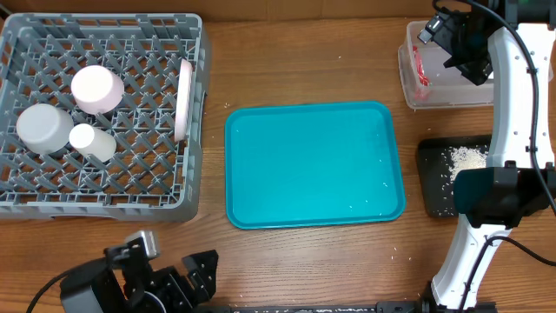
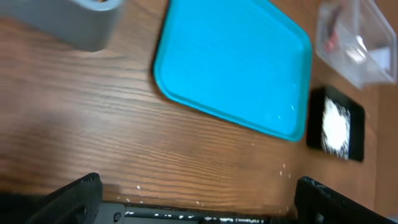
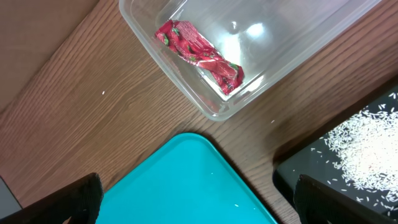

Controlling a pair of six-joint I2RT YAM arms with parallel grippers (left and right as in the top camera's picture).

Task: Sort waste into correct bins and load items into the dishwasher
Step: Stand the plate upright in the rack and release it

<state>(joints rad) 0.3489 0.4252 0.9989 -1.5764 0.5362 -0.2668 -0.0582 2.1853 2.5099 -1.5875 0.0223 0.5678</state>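
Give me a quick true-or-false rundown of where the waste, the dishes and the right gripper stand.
1. The red wrapper lies inside the clear tub. True.
2. The rice crumbs are heaped on the teal tray. False: the heap is on the black tray; the teal tray holds only a few specks.
3. A plate stands on edge in the dish rack. True.
4. The right gripper is shut on the wrapper. False: it is open and empty, above the tub.

White right arm — black joints, cables, jaws
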